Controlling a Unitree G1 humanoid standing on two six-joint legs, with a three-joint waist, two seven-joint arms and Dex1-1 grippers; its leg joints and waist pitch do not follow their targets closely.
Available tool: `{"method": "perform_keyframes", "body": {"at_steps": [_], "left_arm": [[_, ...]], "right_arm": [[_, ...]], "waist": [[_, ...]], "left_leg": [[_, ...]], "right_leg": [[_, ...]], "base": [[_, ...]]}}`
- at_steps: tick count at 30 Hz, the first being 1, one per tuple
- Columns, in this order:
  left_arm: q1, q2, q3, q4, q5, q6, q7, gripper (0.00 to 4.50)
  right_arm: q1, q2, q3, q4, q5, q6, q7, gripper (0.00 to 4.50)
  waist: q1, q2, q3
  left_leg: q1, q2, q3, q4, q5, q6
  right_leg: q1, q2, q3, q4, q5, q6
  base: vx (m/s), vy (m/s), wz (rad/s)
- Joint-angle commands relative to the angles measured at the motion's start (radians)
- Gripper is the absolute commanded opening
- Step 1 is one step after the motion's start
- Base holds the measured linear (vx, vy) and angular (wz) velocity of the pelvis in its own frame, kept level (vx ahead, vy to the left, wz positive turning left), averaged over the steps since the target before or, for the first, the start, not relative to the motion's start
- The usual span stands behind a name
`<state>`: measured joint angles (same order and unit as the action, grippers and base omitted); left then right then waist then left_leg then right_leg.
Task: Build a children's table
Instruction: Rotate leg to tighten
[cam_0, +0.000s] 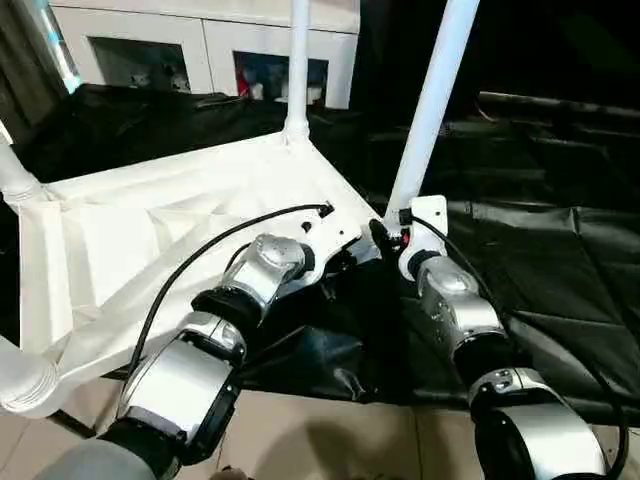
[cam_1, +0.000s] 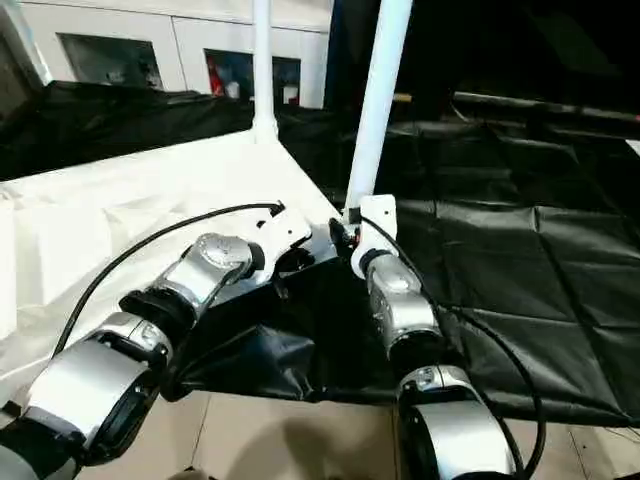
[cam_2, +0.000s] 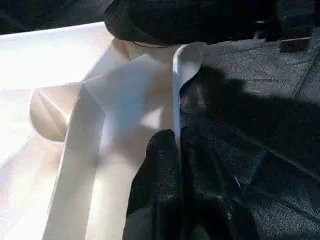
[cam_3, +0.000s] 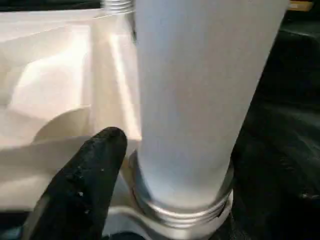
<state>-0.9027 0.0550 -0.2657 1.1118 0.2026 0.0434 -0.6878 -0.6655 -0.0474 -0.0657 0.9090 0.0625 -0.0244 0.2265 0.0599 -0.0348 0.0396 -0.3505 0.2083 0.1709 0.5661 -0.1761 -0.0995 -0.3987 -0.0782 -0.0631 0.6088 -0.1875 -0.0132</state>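
left wrist view — left tool (cam_2: 178, 145) pinches tabletop (cam_2: 125, 95)

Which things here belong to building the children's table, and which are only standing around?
Belong to the job:
- tabletop, lying underside up
- leg at the near corner, beside the right gripper
- leg at the far corner
- left gripper, clamping the tabletop's rim

Only standing around:
- white cabinet
- black sheet
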Motion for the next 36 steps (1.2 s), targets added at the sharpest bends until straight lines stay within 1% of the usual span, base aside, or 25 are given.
{"method": "perform_keyframes", "body": {"at_steps": [1,2,3,4,5,6,7,8,9,10,11,12,13,14,15,17,18,19,20,24,25,26,27,30,36], "left_arm": [[0.028,0.003,-0.037,0.005,0.019,-0.037,-0.075,0.00],[0.034,0.017,-0.039,0.002,0.018,-0.052,-0.101,0.00],[0.034,0.017,-0.039,0.002,0.018,-0.052,-0.101,0.00],[0.044,0.049,-0.042,-0.006,0.014,-0.074,-0.158,0.00],[0.044,0.050,-0.042,-0.006,0.014,-0.075,-0.161,0.00],[0.050,0.067,-0.044,-0.012,0.011,-0.094,-0.198,0.00],[0.056,0.084,-0.045,-0.018,0.007,-0.107,-0.237,0.00],[0.067,0.110,-0.045,-0.032,-0.007,-0.137,-0.309,0.00],[0.070,0.116,-0.044,-0.037,-0.012,-0.144,-0.329,0.00],[0.072,0.126,-0.044,-0.041,-0.016,-0.145,-0.351,0.00],[0.073,0.133,-0.044,-0.043,-0.019,-0.145,-0.365,0.00],[0.073,0.133,-0.044,-0.043,-0.019,-0.145,-0.365,0.00],[0.078,0.158,-0.046,-0.046,-0.023,-0.151,-0.412,0.00],[0.078,0.159,-0.046,-0.047,-0.023,-0.152,-0.416,0.00],[0.084,0.173,-0.046,-0.054,-0.028,-0.156,-0.450,0.00],[0.091,0.184,-0.045,-0.064,-0.034,-0.158,-0.477,0.00],[0.095,0.191,-0.044,-0.070,-0.038,-0.164,-0.492,0.00],[0.096,0.195,-0.043,-0.070,-0.039,-0.168,-0.493,0.00],[0.096,0.198,-0.042,-0.069,-0.039,-0.170,-0.493,0.00],[0.096,0.203,-0.037,-0.069,-0.038,-0.173,-0.493,0.00],[0.097,0.204,-0.036,-0.069,-0.037,-0.172,-0.493,0.00],[0.097,0.204,-0.036,-0.071,-0.038,-0.172,-0.494,0.00],[0.099,0.204,-0.036,-0.073,-0.039,-0.171,-0.495,0.00],[0.102,0.205,-0.037,-0.078,-0.040,-0.170,-0.497,0.00],[0.104,0.198,-0.037,-0.073,-0.032,-0.170,-0.473,0.00]], "right_arm": [[0.026,-0.011,0.066,-0.003,-0.012,0.009,0.148,3.64],[0.034,-0.032,0.075,-0.021,-0.009,0.009,0.200,3.64],[0.034,-0.032,0.075,-0.021,-0.009,0.009,0.200,3.64],[0.061,-0.079,0.094,-0.070,0.006,-0.003,0.318,3.64],[0.062,-0.081,0.095,-0.072,0.006,-0.004,0.324,3.64],[0.077,-0.108,0.105,-0.098,0.015,-0.005,0.387,3.64],[0.093,-0.138,0.117,-0.124,0.021,-0.008,0.453,3.64],[0.117,-0.188,0.135,-0.159,0.028,-0.008,0.551,3.64],[0.122,-0.201,0.138,-0.167,0.030,-0.008,0.577,3.64],[0.131,-0.219,0.142,-0.181,0.038,-0.002,0.614,3.64],[0.136,-0.232,0.144,-0.190,0.044,0.001,0.641,3.64],[0.136,-0.232,0.144,-0.190,0.044,0.001,0.641,3.64],[0.150,-0.264,0.150,-0.216,0.056,0.012,0.705,3.64],[0.151,-0.266,0.151,-0.219,0.057,0.014,0.710,3.64],[0.158,-0.280,0.152,-0.236,0.065,0.027,0.746,3.64],[0.163,-0.287,0.152,-0.249,0.074,0.036,0.773,3.64],[0.165,-0.291,0.153,-0.257,0.081,0.045,0.793,3.50],[0.164,-0.291,0.153,-0.259,0.084,0.049,0.800,3.40],[0.163,-0.290,0.152,-0.260,0.087,0.054,0.806,3.40],[0.163,-0.287,0.158,-0.265,0.087,0.060,0.815,3.00],[0.164,-0.286,0.159,-0.266,0.088,0.061,0.816,3.00],[0.164,-0.284,0.160,-0.267,0.089,0.062,0.818,2.89],[0.166,-0.283,0.160,-0.268,0.089,0.065,0.820,2.73],[0.168,-0.279,0.160,-0.269,0.085,0.067,0.819,2.69],[0.182,-0.264,0.165,-0.273,0.082,0.072,0.793,2.64]], "waist": [[0.002,0.004,-0.050],[0.003,0.001,-0.050],[0.002,0.000,-0.051],[0.002,0.000,-0.050],[0.005,-0.001,-0.052],[0.006,-0.002,-0.054],[0.006,-0.001,-0.056],[0.006,0.000,-0.055],[0.006,-0.001,-0.055],[0.006,0.000,-0.054],[0.005,0.000,-0.054],[0.005,0.002,-0.053],[0.003,0.002,-0.052],[0.006,0.002,-0.051],[0.006,0.003,-0.052],[0.007,0.001,-0.051],[0.008,0.001,-0.051],[0.008,0.001,-0.051],[0.009,0.000,-0.052],[0.008,0.001,-0.052],[0.008,0.001,-0.052],[0.008,-0.005,-0.052],[0.009,-0.002,-0.051],[0.008,-0.003,-0.051],[0.008,-0.002,-0.051]], "left_leg": [[-0.001,0.015,0.000,-0.065,-0.277,0.047],[-0.006,0.013,0.000,-0.064,-0.266,0.057],[-0.009,0.013,0.000,-0.064,-0.253,0.060],[-0.011,0.013,0.000,-0.064,-0.242,0.063],[-0.008,0.014,0.002,-0.061,-0.230,0.074],[-0.012,0.014,0.001,-0.058,-0.200,0.083],[-0.012,0.015,0.002,-0.057,-0.185,0.087],[-0.010,0.015,0.003,-0.055,-0.169,0.105],[-0.011,0.015,0.004,-0.053,-0.168,0.111],[-0.009,0.016,0.004,-0.054,-0.174,0.117],[-0.010,0.017,0.004,-0.054,-0.177,0.116],[-0.008,0.019,0.004,-0.056,-0.190,0.109],[-0.007,0.019,0.004,-0.056,-0.198,0.104],[-0.004,0.022,0.004,-0.056,-0.207,0.100],[-0.004,0.022,0.004,-0.057,-0.208,0.098],[-0.007,0.023,0.005,-0.057,-0.207,0.096],[-0.006,0.022,0.005,-0.057,-0.211,0.093],[-0.006,0.022,0.005,-0.057,-0.211,0.093],[-0.005,0.022,0.006,-0.056,-0.203,0.091],[-0.006,0.022,0.006,-0.057,-0.200,0.083],[-0.006,0.022,0.006,-0.057,-0.200,0.082],[-0.007,0.021,0.006,-0.056,-0.197,0.082],[-0.006,0.021,0.006,-0.056,-0.196,0.083],[-0.006,0.021,0.005,-0.057,-0.199,0.080],[-0.007,0.021,0.005,-0.057,-0.196,0.081]], "right_leg": [[0.044,-0.058,0.041,-0.096,-0.298,-0.167],[0.049,-0.056,0.040,-0.095,-0.284,-0.167],[0.052,-0.057,0.040,-0.092,-0.271,-0.168],[0.052,-0.057,0.040,-0.092,-0.265,-0.168],[0.052,-0.059,0.040,-0.092,-0.248,-0.173],[0.058,-0.058,0.040,-0.086,-0.200,-0.185],[0.058,-0.058,0.041,-0.082,-0.171,-0.196],[0.059,-0.056,0.039,-0.079,-0.117,-0.217],[0.060,-0.055,0.039,-0.077,-0.108,-0.225],[0.058,-0.056,0.039,-0.077,-0.110,-0.233],[0.058,-0.057,0.039,-0.076,-0.119,-0.236],[0.056,-0.057,0.039,-0.079,-0.144,-0.239],[0.055,-0.057,0.039,-0.080,-0.156,-0.240],[0.055,-0.057,0.040,-0.079,-0.164,-0.242],[0.055,-0.057,0.040,-0.078,-0.162,-0.243],[0.057,-0.057,0.039,-0.076,-0.155,-0.245],[0.056,-0.057,0.038,-0.078,-0.171,-0.241],[0.056,-0.057,0.038,-0.078,-0.171,-0.241],[0.055,-0.058,0.039,-0.078,-0.176,-0.238],[0.054,-0.058,0.039,-0.078,-0.179,-0.236],[0.054,-0.058,0.039,-0.078,-0.180,-0.235],[0.055,-0.058,0.039,-0.078,-0.183,-0.231],[0.054,-0.059,0.039,-0.079,-0.193,-0.229],[0.053,-0.059,0.039,-0.081,-0.212,-0.222],[0.052,-0.059,0.040,-0.081,-0.214,-0.217]], "base": [[0.000,0.000,0.00],[0.000,0.000,0.00],[0.000,0.000,0.00],[0.000,0.000,0.00],[0.000,0.000,0.00],[0.000,0.000,0.00],[0.000,0.000,0.00],[0.000,0.000,0.00],[0.000,0.000,0.00],[0.000,0.000,0.00],[0.000,0.000,0.00],[0.000,0.000,0.00],[0.000,0.000,0.00],[0.000,0.000,0.00],[0.000,0.000,0.00],[0.000,0.000,0.00],[0.000,0.000,0.00],[0.000,0.000,0.00],[0.000,0.000,0.00],[0.000,0.000,0.00],[0.000,0.000,0.00],[0.000,0.000,0.00],[0.000,0.000,0.00],[0.000,0.000,0.00],[0.000,0.000,0.00]]}}
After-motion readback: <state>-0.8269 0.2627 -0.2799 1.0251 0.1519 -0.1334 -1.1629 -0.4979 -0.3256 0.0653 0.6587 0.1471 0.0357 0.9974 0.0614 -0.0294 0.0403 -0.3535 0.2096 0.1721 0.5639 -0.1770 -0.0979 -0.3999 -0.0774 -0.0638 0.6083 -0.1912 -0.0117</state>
